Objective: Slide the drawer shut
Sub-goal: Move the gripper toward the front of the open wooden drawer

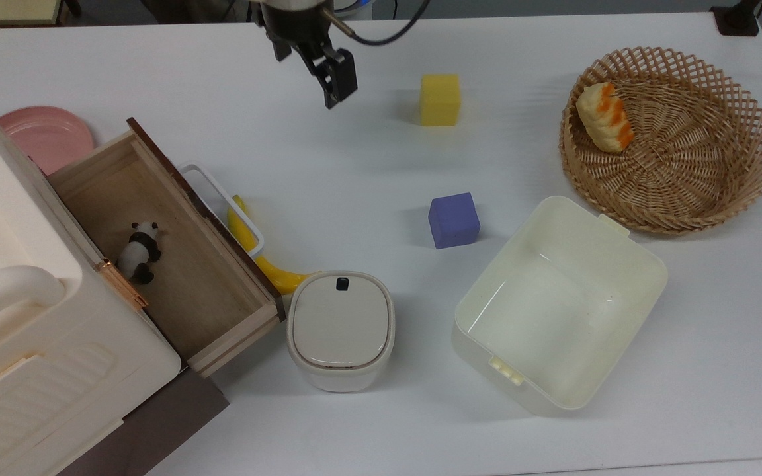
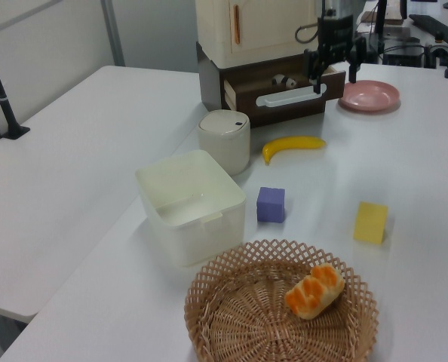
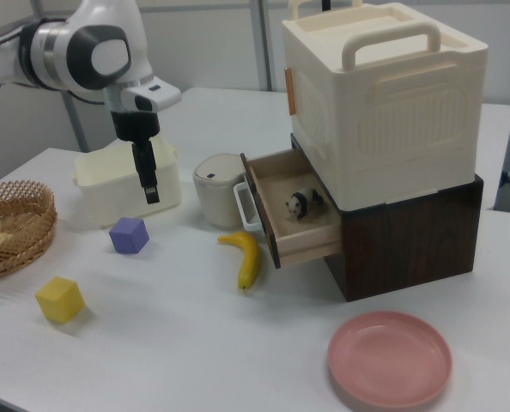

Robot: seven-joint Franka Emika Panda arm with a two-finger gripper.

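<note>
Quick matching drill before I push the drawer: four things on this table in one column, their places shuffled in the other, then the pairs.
Things:
1. panda
2. bread
3. banana
4. pink plate

Places:
A. in the wicker basket
B. on the table in front of the drawer's handle
C. in the open drawer
D. on the table beside the cabinet

Pairs: 1-C, 2-A, 3-B, 4-D
</note>
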